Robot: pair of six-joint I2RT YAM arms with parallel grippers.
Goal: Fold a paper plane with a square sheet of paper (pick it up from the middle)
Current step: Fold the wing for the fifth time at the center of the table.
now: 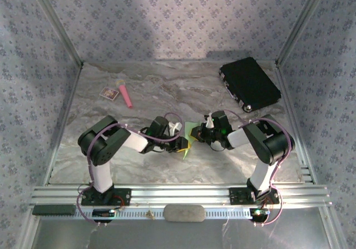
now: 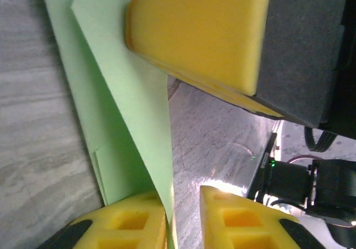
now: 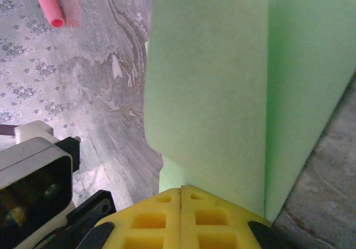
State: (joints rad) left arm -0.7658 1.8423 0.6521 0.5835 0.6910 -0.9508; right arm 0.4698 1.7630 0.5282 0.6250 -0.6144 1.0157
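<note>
The lime-green sheet of paper (image 1: 189, 135) is folded and lying on the marble table between both arms at the centre. My right gripper (image 3: 182, 189) is shut on top of it, and creased green panels (image 3: 206, 82) spread beyond the closed yellow pads. My left gripper (image 2: 183, 196) is open, and the paper (image 2: 128, 110) runs along the inner face of its left finger (image 2: 133, 221), with bare table showing in the gap. The right gripper's yellow finger (image 2: 194, 32) presses on the paper from above. In the top view the left gripper (image 1: 181, 143) and right gripper (image 1: 201, 132) nearly touch.
A pink stick (image 1: 126, 96) and a small white card (image 1: 109, 94) lie at the back left; the stick's end (image 3: 47, 4) also appears in the right wrist view. A black case (image 1: 249, 83) sits at the back right. A grey pad (image 1: 183, 212) rests on the front rail.
</note>
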